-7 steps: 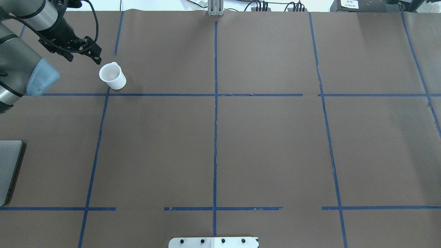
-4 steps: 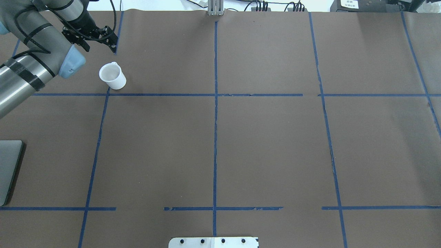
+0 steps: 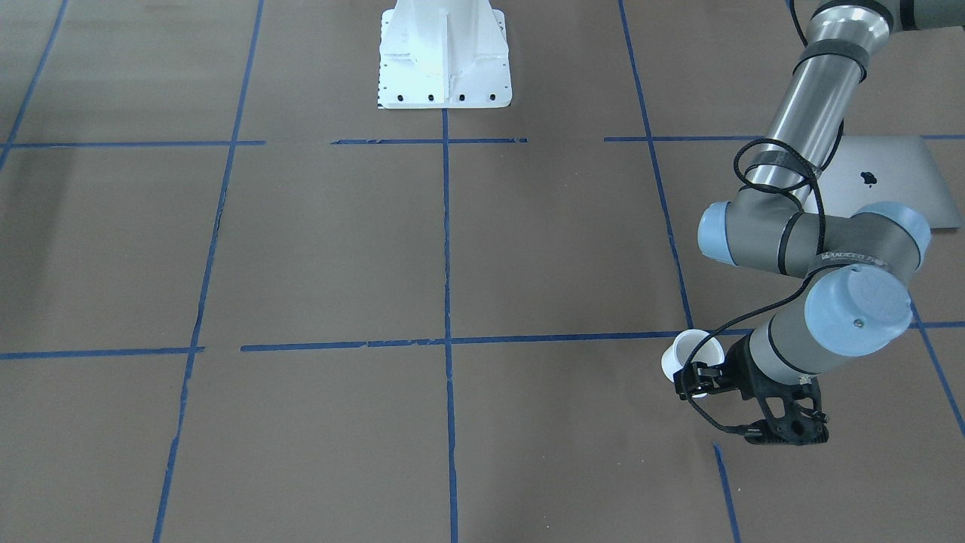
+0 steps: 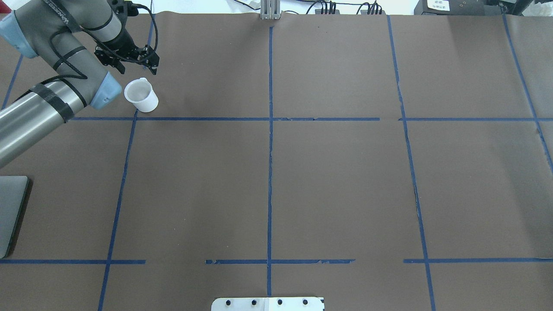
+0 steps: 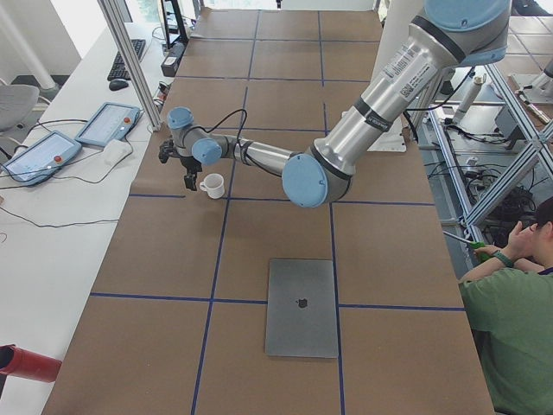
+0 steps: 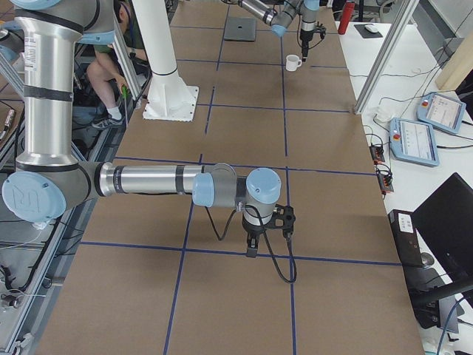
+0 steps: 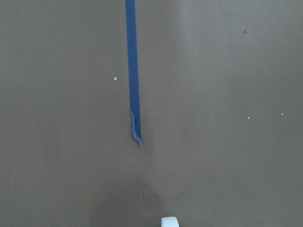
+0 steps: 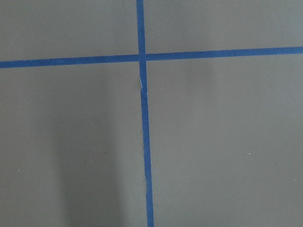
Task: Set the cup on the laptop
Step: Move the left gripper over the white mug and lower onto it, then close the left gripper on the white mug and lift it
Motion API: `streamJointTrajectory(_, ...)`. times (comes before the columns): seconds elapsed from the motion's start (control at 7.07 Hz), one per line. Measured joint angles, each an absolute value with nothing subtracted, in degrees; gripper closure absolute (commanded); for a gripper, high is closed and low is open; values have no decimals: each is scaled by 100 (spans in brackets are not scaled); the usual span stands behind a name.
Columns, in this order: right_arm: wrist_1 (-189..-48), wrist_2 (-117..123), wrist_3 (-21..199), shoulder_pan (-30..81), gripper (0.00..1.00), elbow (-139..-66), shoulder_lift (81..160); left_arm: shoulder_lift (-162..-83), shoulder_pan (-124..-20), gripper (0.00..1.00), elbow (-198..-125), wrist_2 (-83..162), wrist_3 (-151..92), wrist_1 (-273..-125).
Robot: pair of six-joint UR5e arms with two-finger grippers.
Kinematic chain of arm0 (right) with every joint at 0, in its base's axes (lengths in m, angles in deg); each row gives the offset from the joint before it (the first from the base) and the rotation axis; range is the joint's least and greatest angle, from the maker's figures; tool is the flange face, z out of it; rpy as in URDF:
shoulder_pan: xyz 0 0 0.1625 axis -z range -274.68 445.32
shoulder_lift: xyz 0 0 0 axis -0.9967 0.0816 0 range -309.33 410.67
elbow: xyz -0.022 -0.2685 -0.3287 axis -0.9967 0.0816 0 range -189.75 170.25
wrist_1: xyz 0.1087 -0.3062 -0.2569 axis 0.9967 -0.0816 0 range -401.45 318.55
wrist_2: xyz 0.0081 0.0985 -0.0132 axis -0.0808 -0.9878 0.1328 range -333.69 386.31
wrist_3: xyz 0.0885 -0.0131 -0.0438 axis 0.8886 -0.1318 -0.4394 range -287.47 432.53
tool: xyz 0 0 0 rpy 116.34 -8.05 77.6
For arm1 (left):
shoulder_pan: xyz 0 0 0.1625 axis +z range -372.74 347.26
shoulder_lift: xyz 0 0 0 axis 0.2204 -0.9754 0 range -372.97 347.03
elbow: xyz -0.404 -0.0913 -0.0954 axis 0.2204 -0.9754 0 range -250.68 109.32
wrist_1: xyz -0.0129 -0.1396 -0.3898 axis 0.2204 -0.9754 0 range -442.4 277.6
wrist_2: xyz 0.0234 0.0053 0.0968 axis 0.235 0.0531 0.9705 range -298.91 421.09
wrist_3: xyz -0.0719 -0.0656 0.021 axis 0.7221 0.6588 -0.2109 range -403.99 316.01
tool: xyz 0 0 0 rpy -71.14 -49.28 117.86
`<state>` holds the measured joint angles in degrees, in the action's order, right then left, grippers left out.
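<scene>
The small white cup (image 4: 141, 96) stands upright on the brown table, at the far left of the overhead view. It also shows in the front view (image 3: 690, 353) and the left side view (image 5: 212, 184). My left gripper (image 4: 138, 68) hangs open and empty just beyond the cup's far side, not touching it. The left wrist view catches only the tip of the cup's handle (image 7: 169, 222). The silver laptop (image 3: 882, 181) lies closed and flat near the robot's side, partly behind the left arm; only its edge (image 4: 11, 211) shows overhead. My right gripper (image 6: 267, 235) hovers over bare table far away; it is open.
Blue tape lines cross the brown table cover. The white robot base (image 3: 445, 53) stands at the middle of the near edge. Teach pendants (image 5: 104, 125) and an aluminium post (image 5: 130, 60) are past the table's far edge. A seated person (image 5: 510, 311) is beside the robot's side.
The left arm has swung its gripper from the left of the cup round to the cup's far side. The cup and laptop have not moved.
</scene>
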<state>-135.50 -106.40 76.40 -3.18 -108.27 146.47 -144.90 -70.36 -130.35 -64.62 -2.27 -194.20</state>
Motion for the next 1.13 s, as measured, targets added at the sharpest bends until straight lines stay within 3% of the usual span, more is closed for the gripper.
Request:
streamJointTrajectory(0.14, -13550, -10640, 7640, -318, 0, -10828, 14647, -14483, -6950, 0, -13022, -6435, -217, -19432)
streamJointTrajectory(0.42, -13550, -10640, 7640, -318, 0, -10827, 14647, -14476, -6862, 14, -12949, -6351, -151, -19514)
streamJointTrajectory(0.85, -13550, -10640, 7640, -318, 0, -10827, 14647, -14488, -6844, 46, -12692, -6303, 33, -19832)
streamJointTrajectory(1.13, -13550, -10640, 7640, -318, 0, -10827, 14647, -14489, -6843, 46, -12671, -6301, 46, -19863)
